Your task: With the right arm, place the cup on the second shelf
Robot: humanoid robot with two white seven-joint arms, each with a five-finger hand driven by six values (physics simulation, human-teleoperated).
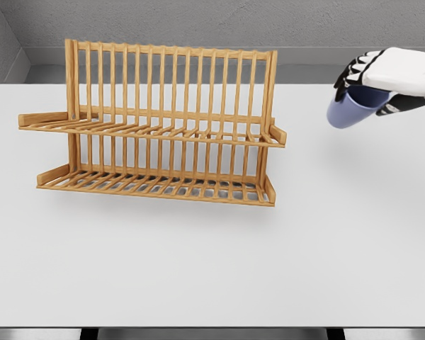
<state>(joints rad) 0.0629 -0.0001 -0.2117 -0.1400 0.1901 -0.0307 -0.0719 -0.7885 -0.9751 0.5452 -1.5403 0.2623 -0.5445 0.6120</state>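
Right hand (379, 79), entering from the right edge, fingers curled over the rim of a blue cup (353, 108) held tilted above the white table (212, 269). The cup looks rigid, light and smooth, so a rim grip could slip; its interior is partly visible. Well to the hand's left stands the wooden rack (156, 127); both shelves are bare.

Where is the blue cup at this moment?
In the head view the blue cup sits at the upper right, gripped by the right hand above the white table, well right of the wooden rack.
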